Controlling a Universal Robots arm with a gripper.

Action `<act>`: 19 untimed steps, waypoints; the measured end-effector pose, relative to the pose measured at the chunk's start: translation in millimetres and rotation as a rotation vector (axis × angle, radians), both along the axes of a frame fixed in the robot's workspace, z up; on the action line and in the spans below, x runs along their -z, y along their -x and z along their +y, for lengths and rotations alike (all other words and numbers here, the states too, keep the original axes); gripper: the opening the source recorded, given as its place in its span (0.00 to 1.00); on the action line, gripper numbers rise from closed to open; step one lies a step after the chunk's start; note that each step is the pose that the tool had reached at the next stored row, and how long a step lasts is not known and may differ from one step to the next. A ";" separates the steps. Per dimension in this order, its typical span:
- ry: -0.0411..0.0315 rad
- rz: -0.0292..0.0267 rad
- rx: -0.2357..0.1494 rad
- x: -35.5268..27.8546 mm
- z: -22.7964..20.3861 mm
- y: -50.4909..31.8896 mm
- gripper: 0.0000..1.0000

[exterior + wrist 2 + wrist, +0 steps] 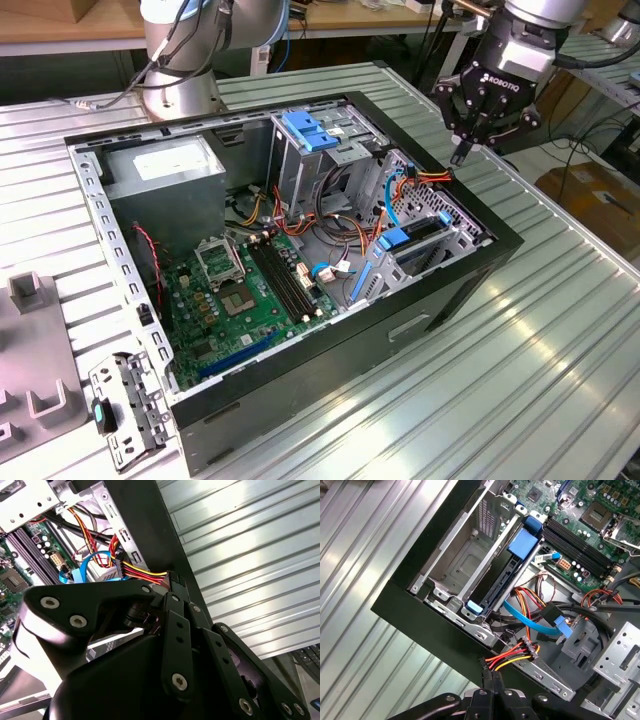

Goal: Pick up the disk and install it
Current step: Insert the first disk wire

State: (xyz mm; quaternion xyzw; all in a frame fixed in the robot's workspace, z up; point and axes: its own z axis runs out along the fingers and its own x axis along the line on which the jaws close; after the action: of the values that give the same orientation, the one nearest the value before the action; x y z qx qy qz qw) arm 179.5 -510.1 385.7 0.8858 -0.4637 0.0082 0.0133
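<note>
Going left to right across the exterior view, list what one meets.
Grey fixture block → metal bracket plate with a green tab → green motherboard → disk in its blue carrier, inside the case → brown box.

I'm working under bright, even light that seems to come from overhead. The ribbed table throws broad white glare in the exterior view and nearly washes out in the second wrist view. Shadows inside the computer case are soft. The gripper, close to the lens, looks dark and perhaps slightly out of focus.
</note>
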 end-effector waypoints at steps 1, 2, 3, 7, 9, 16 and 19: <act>0.0000 0.0000 0.000 0.0 0.0 -0.1 0.11; 0.0000 0.0000 0.000 0.0 0.0 -0.2 0.11; 0.0000 0.0000 0.000 0.0 0.0 -0.2 0.11; 0.0000 0.0000 0.000 0.0 0.0 -0.3 0.11; 0.0000 0.0000 0.000 0.0 0.0 -0.3 0.11; 0.0000 0.0000 0.000 0.0 0.0 -0.4 0.24; 0.0000 0.0000 0.000 0.0 0.0 -0.5 0.24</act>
State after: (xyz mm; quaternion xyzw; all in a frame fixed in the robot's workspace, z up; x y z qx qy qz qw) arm 180.0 -510.1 385.7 0.8859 -0.4637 0.0082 0.0132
